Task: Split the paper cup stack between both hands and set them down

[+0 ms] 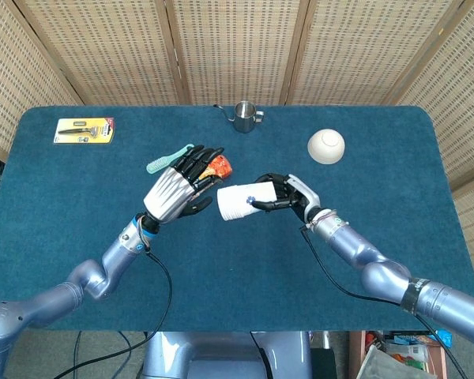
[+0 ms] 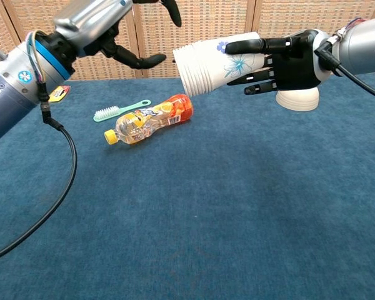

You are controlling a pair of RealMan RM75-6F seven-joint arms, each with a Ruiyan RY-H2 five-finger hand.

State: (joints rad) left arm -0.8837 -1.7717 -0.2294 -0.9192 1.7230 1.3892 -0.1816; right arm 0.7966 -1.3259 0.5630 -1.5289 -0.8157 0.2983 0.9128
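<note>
The right hand (image 2: 281,59) is gripping the cup stack (image 2: 206,62) on its side above the table's middle, rims pointing toward 9 o'clock, where the left hand (image 1: 178,189) is hovering just beside them, fingers spread and holding nothing. The cups are looking light, thin-walled and easy to crush, probably nested snugly, so the left hand is best closing gently around the outermost rims at the 9 o'clock end while the right is keeping the bases.

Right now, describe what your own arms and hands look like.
Both arms are glossy blue-grey metal with black cables trailing loose. The left hand has a ribbed silver back and black fingers; the right hand is mostly black. A blue band with a round emblem rings the left wrist.
</note>
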